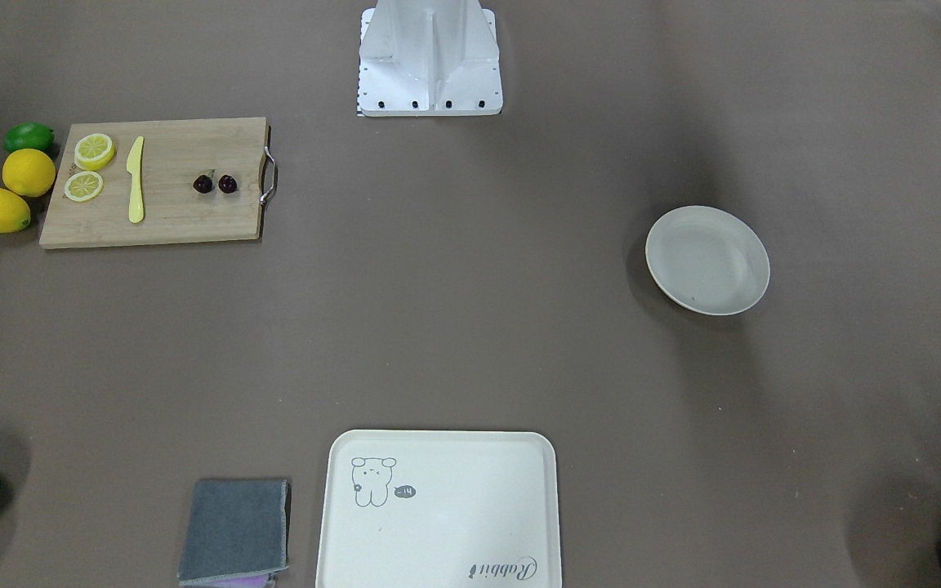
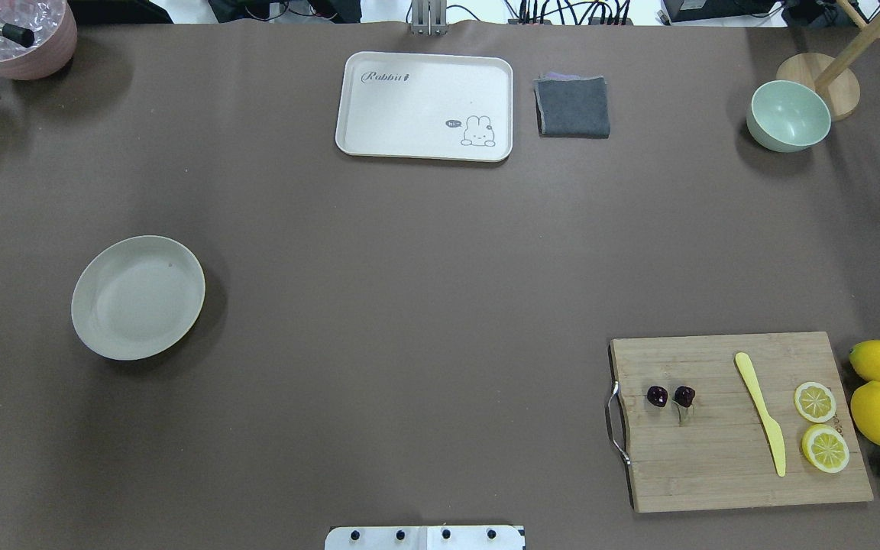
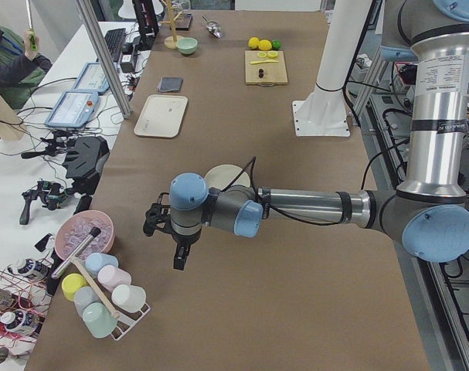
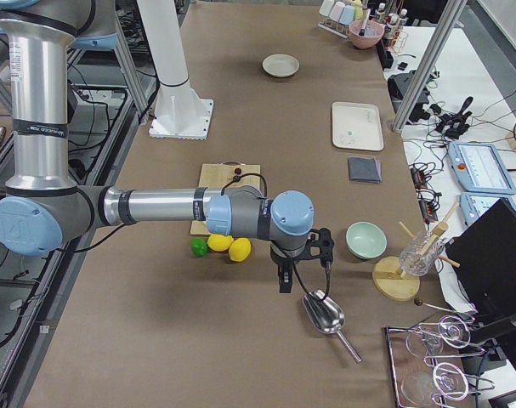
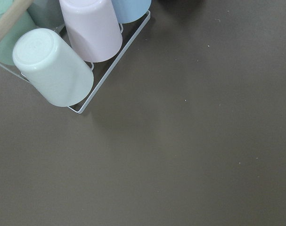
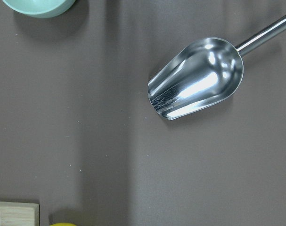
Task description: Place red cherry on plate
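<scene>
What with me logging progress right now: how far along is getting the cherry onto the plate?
Done: nothing yet. The red cherry lies on the cutting board, and the plate is empty. In hand: nothing; the right gripper hangs by the metal scoop, the left gripper by the cup rack. Left: reach the cherry, grasp it, carry it across, release it on the plate.

Table cover (image 1: 470, 327): matt brown, smooth. Cutting board (image 2: 723, 458), lower right of the overhead view: pale wood with visible grain; bright metal handle (image 2: 608, 418). Red cherry (image 2: 670, 396): glossy, near-black skin. Plate (image 2: 138, 296): matt off-white, smooth. Scoop (image 6: 197, 77): polished metal, mirror-bright. Cloth (image 2: 573, 107): grey fabric, dull. Cups (image 5: 88, 28): smooth pastel plastic, satin sheen, in a white wire rack (image 5: 115, 62).
</scene>
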### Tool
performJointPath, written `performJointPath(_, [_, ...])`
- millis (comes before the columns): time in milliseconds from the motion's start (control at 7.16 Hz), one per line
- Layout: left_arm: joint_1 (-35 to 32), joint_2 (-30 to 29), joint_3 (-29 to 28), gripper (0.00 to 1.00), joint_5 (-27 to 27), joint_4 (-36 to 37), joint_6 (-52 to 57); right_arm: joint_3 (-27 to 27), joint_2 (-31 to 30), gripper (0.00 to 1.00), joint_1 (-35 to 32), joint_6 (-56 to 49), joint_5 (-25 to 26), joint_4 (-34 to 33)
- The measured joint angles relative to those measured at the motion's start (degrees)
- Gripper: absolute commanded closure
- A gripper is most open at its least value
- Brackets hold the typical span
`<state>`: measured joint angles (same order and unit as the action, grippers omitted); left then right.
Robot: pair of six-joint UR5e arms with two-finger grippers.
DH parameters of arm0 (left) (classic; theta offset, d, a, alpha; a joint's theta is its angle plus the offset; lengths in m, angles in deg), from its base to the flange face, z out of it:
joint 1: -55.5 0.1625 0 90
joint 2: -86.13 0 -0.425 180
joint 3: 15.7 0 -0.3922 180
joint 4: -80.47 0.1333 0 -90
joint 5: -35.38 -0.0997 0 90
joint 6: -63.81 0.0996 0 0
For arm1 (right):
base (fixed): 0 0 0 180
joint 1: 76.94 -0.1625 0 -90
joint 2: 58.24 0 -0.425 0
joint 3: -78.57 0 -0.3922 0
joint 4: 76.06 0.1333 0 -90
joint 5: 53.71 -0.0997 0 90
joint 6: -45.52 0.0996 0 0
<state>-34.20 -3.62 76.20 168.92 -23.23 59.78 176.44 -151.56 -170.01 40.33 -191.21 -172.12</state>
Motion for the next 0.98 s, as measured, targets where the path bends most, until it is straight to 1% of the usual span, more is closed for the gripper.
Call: performJointPath(978, [0.13,-0.14,0.37,0.02,-0.11,0.27,-0.35,-1.12,0.23,0.00,0.00,-0.09,-0.10,0.00])
